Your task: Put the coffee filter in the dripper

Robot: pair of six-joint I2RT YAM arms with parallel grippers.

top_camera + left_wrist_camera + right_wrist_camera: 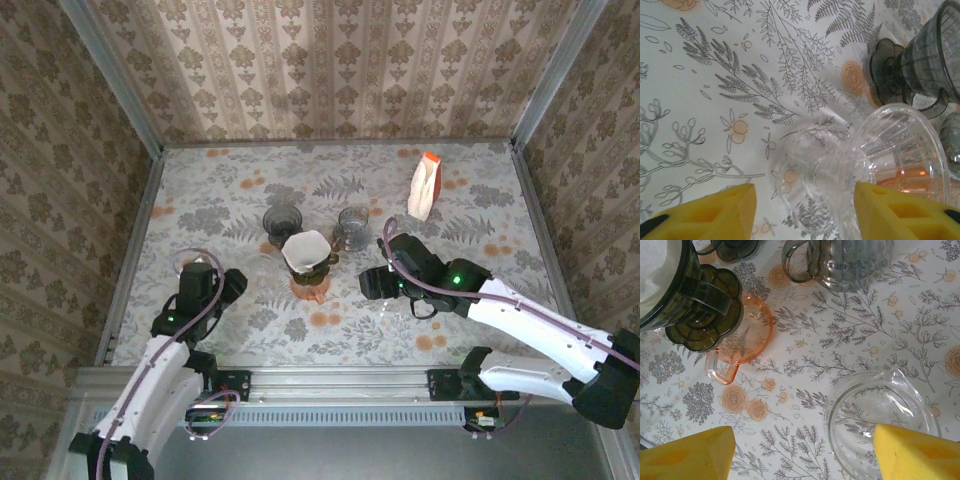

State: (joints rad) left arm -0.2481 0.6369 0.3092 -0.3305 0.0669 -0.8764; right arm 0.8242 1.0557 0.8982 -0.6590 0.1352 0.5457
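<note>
Hand on the left (804,190) — fingers apart, straddling a clear dripper (875,160) standing upright on the table (715,75), no squeeze visible. Right hand (804,440) likewise open, hovering over a clear glass server (865,415), holding nothing. Further out, white coffee filter (305,248) already sitting in a dark dripper (700,300) mid-table, close by an orange glass piece (740,335). Looks like placement done, or nearly — seating hard to judge from above. Next move probably calls for closing the left hand on the clear dripper without knocking the glassware.
</note>
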